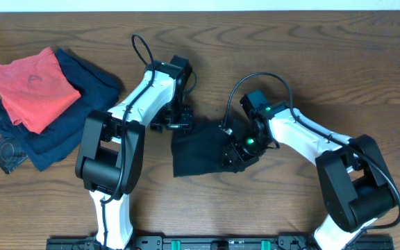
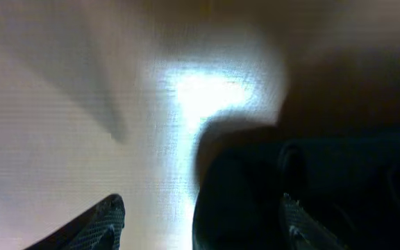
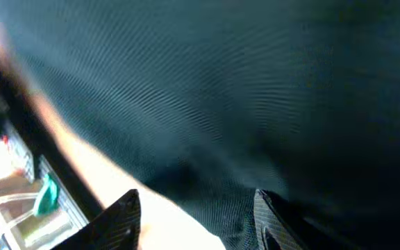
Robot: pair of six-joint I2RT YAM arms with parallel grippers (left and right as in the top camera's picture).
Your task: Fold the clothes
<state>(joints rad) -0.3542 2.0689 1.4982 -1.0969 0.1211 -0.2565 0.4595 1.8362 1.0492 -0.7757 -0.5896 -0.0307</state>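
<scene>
Left fingertips (image 2: 107, 221): seen closest in the left wrist view and spread wide, one over bare wood, the other over black cloth
Left gripper (image 2: 201, 228): held open, with nothing clamped; the cloth's rounded edge is seen between the tips, nearer the right-hand one
Right fingertips (image 3: 122, 221): seen closest in the right wrist view, likewise spread apart
Right gripper (image 3: 196, 226): held open just above the fabric, which fills nearly the whole view; a pale strip of table is seen between the tips
Shown by the overhead view only: the black T-shirt (image 1: 198, 151) is laid as a compact, roughly square bundle at the middle of the table (image 1: 325, 48), a little toward the near edge; both arms are bent in over it
Shown by the wrist views only: the gap between each pair of fingers, which is hidden from above by the gripper bodies
Surroundings: a coral-red garment (image 1: 30, 87) is stacked on a navy-blue garment (image 1: 82, 97) by the left edge, with a dark patterned cloth (image 1: 2, 142) tucked under them; all are well apart from the T-shirt
Obstruction: the T-shirt's right side is covered from above by the right gripper and its cable
T-shirt against grippers: the left gripper is placed at the bundle's far left corner, the right gripper on its right edge
</scene>
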